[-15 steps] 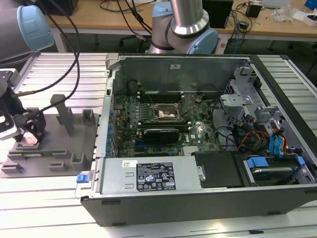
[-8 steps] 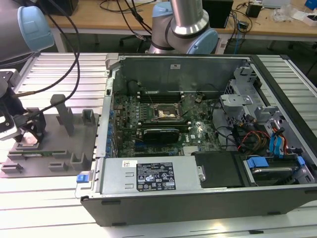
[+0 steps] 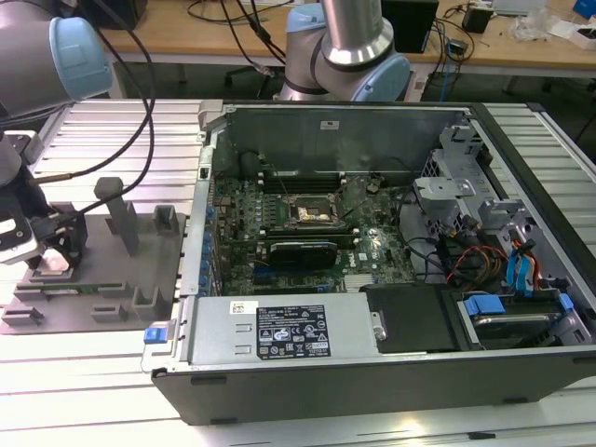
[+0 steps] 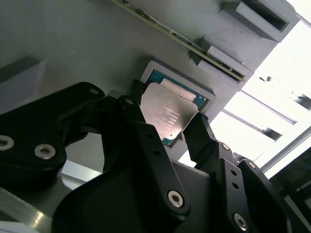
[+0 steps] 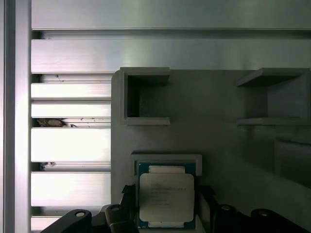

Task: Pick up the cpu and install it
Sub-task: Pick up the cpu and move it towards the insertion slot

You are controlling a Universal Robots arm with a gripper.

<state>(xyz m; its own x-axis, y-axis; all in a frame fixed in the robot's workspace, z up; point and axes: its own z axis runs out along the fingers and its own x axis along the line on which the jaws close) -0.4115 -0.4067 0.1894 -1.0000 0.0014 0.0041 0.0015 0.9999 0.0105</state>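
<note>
In the exterior view the gripper (image 3: 58,247) hangs low over the grey fixture (image 3: 140,270). In the second wrist view its jaws flank the cpu (image 4: 167,116) lying in that fixture; we cannot tell whether they clamp it. In the first wrist view the cpu (image 5: 166,194) sits centred, so we favour a gentle, square squeeze.

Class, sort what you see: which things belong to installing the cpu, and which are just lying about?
Belong to the job:
cpu, in its grey tray pocket
tool, straddling it
motherboard socket

Just lying about:
power supply
orange cables
wooden desk behind
</note>
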